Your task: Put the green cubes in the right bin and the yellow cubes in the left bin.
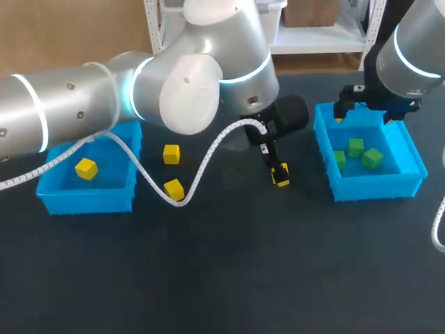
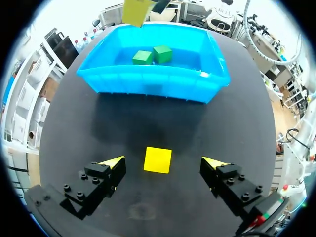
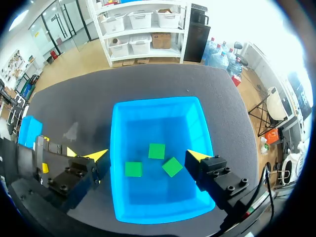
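Three green cubes [image 1: 356, 146] in right bin [image 1: 379, 186]

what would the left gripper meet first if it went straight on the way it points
Most likely the yellow cube lying on the table, centred between the left gripper's open fingers; the gap down to it is hard to judge.
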Tool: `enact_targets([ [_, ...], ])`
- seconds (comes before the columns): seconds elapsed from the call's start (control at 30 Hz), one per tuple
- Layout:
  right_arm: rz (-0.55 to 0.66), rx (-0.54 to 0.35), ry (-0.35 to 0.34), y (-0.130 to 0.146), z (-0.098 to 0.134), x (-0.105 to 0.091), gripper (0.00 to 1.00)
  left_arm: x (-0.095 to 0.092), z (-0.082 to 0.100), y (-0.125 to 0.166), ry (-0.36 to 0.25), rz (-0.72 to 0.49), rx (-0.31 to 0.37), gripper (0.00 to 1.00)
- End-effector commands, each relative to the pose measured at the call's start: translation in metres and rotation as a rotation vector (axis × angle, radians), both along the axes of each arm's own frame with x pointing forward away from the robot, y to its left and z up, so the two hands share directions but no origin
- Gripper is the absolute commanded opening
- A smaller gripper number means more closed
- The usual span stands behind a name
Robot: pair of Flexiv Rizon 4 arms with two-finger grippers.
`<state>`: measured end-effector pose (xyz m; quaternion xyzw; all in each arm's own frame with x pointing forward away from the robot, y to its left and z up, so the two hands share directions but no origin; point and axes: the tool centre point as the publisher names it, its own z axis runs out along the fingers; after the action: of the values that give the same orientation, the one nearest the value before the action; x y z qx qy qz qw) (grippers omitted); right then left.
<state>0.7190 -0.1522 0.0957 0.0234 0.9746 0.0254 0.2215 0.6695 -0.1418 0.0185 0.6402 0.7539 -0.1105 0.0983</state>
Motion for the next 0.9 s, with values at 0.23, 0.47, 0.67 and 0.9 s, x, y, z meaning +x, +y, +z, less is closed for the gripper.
enact_targets([
  [0.23,-0.001,0.000,-0.004,0.000,-0.001,-0.001,1.00,0.002,-0.016,-0.008,0.005,-0.014,0.029,1.00],
  [0.47,-0.001,0.000,-0.004,0.000,-0.001,-0.001,1.00,0.003,-0.024,-0.009,0.007,-0.002,0.028,0.50],
  [0.67,-0.001,0.000,-0.004,0.000,-0.001,-0.001,1.00,0.006,-0.022,-0.006,0.006,0.017,0.028,0.00],
  [0.9,-0.001,0.000,-0.004,0.000,-0.001,-0.001,1.00,0.017,-0.016,0.001,-0.009,0.044,0.021,0.00],
])
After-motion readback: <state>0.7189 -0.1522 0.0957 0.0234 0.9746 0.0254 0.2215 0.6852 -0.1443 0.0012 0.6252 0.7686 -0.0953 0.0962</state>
